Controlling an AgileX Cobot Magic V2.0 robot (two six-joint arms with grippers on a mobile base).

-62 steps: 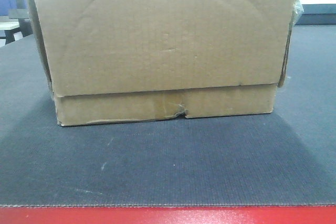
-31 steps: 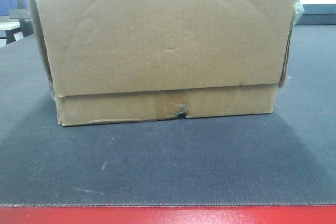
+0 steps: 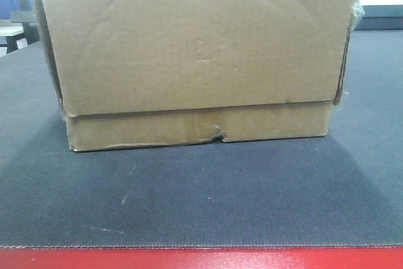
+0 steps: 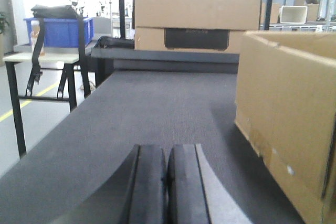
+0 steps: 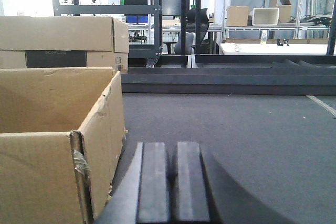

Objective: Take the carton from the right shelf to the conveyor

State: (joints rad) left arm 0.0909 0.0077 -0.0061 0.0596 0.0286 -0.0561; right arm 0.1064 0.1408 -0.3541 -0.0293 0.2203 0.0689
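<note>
A: How does the left gripper [image 4: 167, 182] stand?
B: Its two dark pads are pressed together, nothing between them, pointing level toward the far end.
A: And the right gripper [image 5: 172, 182]?
B: The same: pads closed flat against each other, empty, held low and level.

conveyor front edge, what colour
Red, below the dark grey belt; the conveyor edge shows best in the front-facing view.

Carton [image 3: 195, 55] stands mid-belt on conveyor [image 3: 201, 200], blocking centre. Open belt in front of it, and along both its sides. Second box [image 4: 197, 22] at far belt end. Trestle table [image 4: 31, 59] stands off belt's left edge.
</note>
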